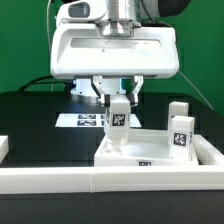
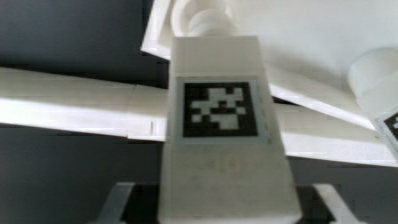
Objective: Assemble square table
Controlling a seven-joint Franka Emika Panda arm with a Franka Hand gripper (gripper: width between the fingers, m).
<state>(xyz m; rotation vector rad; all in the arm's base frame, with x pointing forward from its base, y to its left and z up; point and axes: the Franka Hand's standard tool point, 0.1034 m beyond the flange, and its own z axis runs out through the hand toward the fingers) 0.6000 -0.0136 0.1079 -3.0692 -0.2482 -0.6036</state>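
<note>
leg [image 1: 118, 118]: standing in my tool [image 1: 118, 100], long axis tilted, tag facing the exterior camera
tool: clamped on the leg's upper part
slab [image 1: 150, 152]: right under the leg at 6 o'clock; leg's foot looks touching or nearly, near the slab's 9 o'clock corner
other legs [image 1: 180, 132]: upright at 3 o'clock, well apart
room: rail [image 1: 60, 180] at 6 o'clock; open bench [image 1: 40, 115] toward 9
next: I'd guess it's seating and twisting

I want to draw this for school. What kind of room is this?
Probably a robot lab test bench: a gripper holds a tagged white leg over a square slab, with a marker board on the black table.
</note>
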